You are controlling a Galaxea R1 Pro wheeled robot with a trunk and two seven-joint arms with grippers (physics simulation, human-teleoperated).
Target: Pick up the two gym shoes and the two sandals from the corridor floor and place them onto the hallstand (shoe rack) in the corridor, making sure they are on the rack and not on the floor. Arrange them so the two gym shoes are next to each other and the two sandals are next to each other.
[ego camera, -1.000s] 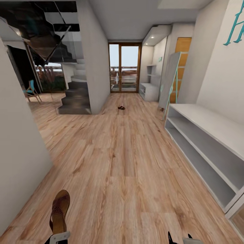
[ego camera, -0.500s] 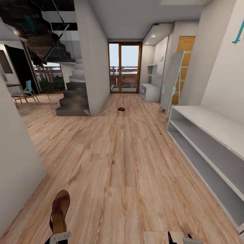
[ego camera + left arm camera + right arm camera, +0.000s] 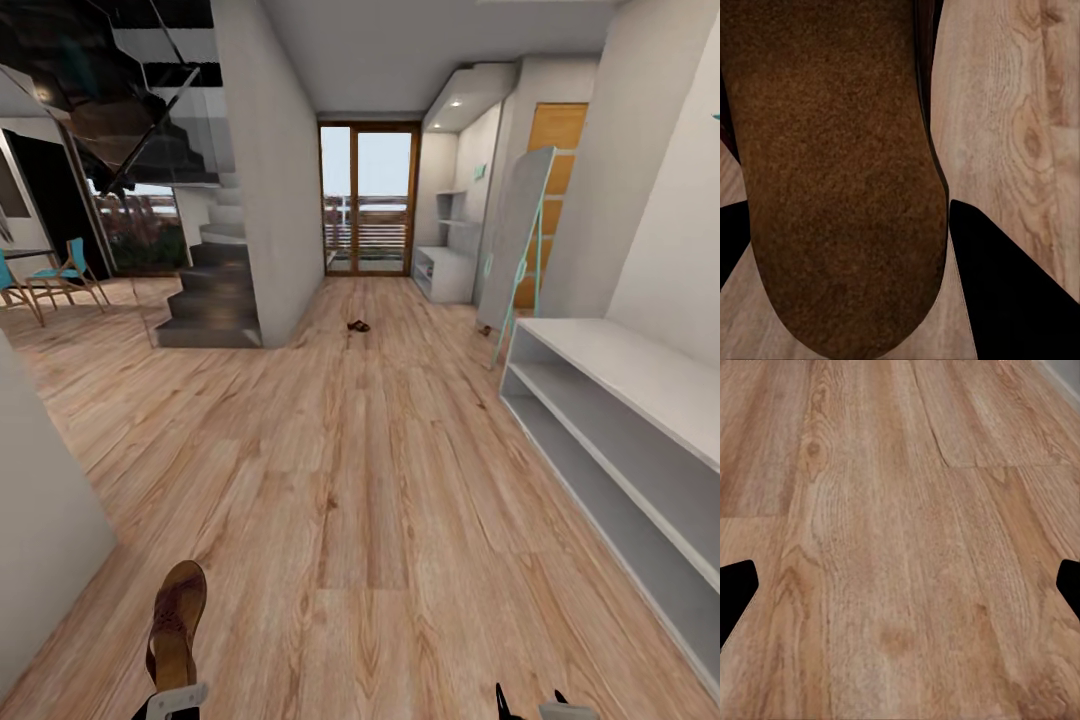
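The left gripper [image 3: 172, 700] is clamping one sandal [image 3: 176, 622], carrying it toe-forward above the floor [image 3: 370, 470]; the left wrist view is showing its brown sole between the fingers. The right gripper [image 3: 900, 585] is hanging empty, fingers spread wide over bare planks. A second sandal [image 3: 358, 325] is lying far down the corridor. A whitish shelf unit [image 3: 620, 420] is standing at the right with nothing on it. Judging from this, the task is barely starting: one sandal in hand, nothing racked, gym shoes unseen
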